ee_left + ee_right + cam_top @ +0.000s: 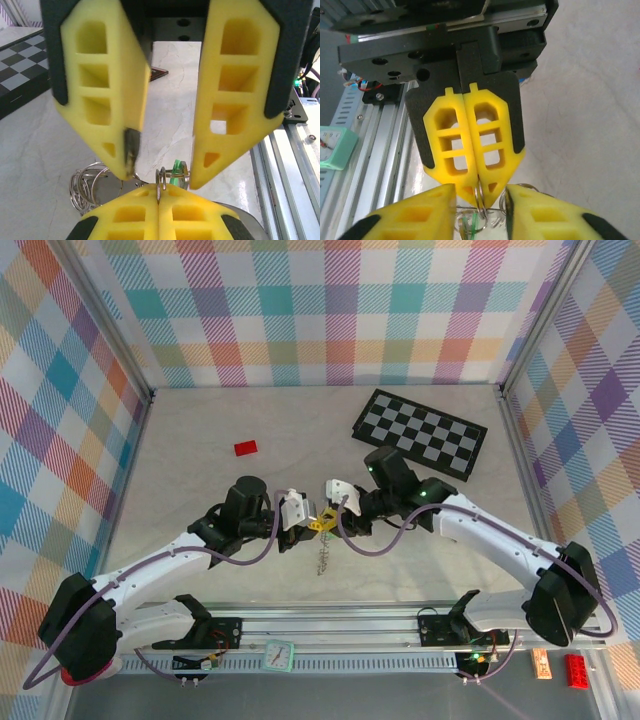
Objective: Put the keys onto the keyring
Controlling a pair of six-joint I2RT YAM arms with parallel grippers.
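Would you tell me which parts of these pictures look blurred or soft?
Left wrist: the right gripper has slightly blurred finger edges. Right wrist: its own fingers are soft; the left gripper pinching the metal ring is sharp. Top external: evenly lit, sharp.

The left arm (150, 575) and the right arm (490, 530) have white shells and black joints, with a purple cable (372, 551) looping along each. The left gripper (159, 189) and the right gripper (480, 190) carry yellow fingers (127, 75) with rectangular cut-outs, backed by black plates. Round holes dot the left gripper's black mount. Small green lights (422, 494) glow on the right arm's black housing.
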